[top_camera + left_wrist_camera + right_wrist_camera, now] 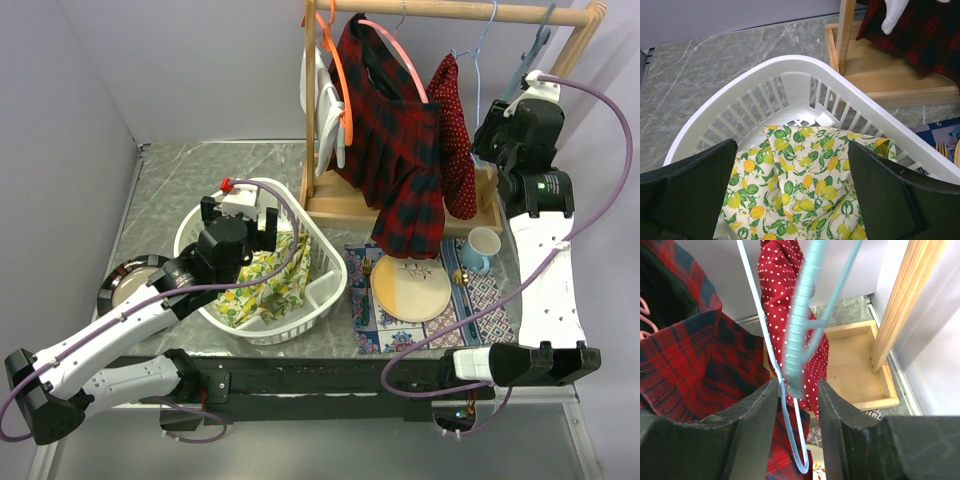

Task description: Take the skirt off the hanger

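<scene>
The skirt, red and dark tartan, hangs from the pink hanger on the wooden rail. My right gripper is raised just right of it, beside the red dotted garment. In the right wrist view the skirt fills the left and a sliver of the pink hanger shows at the edge. The right gripper has its jaws narrowed but apart, with light blue hangers between them. My left gripper hovers open over the white basket, holding nothing.
A lemon-print cloth lies in the basket. An orange hanger and a white garment hang at the rail's left end. A plate and blue mug sit on a patterned mat. A metal bowl is far left.
</scene>
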You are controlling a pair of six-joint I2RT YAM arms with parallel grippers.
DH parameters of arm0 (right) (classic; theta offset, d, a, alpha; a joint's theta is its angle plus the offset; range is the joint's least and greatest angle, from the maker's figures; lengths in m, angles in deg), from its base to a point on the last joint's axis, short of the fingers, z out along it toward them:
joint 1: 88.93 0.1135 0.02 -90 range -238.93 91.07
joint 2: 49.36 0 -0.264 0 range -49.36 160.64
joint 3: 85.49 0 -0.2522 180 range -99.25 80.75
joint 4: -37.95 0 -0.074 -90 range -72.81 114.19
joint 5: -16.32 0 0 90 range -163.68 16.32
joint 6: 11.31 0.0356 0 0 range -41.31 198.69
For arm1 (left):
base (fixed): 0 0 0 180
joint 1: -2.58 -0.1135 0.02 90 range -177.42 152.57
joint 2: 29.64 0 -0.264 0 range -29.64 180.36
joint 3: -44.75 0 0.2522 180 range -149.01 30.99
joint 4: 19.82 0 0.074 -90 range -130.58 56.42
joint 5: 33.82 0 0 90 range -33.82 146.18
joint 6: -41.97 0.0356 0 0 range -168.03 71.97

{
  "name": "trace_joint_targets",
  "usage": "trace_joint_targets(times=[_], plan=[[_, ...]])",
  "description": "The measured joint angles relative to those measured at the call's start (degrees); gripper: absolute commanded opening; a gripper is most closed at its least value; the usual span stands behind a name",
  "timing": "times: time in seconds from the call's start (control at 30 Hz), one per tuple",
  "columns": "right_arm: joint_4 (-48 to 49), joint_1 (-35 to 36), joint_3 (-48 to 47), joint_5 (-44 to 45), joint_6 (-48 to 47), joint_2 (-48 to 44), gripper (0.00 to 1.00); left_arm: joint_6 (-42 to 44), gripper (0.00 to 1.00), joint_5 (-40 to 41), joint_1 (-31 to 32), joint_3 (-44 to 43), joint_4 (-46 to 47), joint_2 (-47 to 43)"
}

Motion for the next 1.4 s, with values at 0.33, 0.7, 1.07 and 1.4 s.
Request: trace_joint_targets(times=[0.33, 0.7, 1.07, 1.4], plan=[[-1.11, 0.15, -0.44, -1.20, 0.79, -4.28, 0.47, 0.00, 0.99, 0.33, 0.00, 0.00, -0.04, 0.17], [3.39, 1.90, -3.21, -7.30, 0.83, -4.02, 0.44, 0.00, 0.99, 0.37, -0.02, 0.00, -0.04, 0.17], [3.10, 1.92, -4.11, -4.31, -0.96, 4.76, 0.45, 0.02, 0.99, 0.39, -0.02, 0.00, -0.07, 0.83], [3.37, 1.92, -4.13, -2.75, -1.44, 5.57, 0.41, 0.02, 0.99, 0.37, -0.02, 0.00, -0.15, 1.01]])
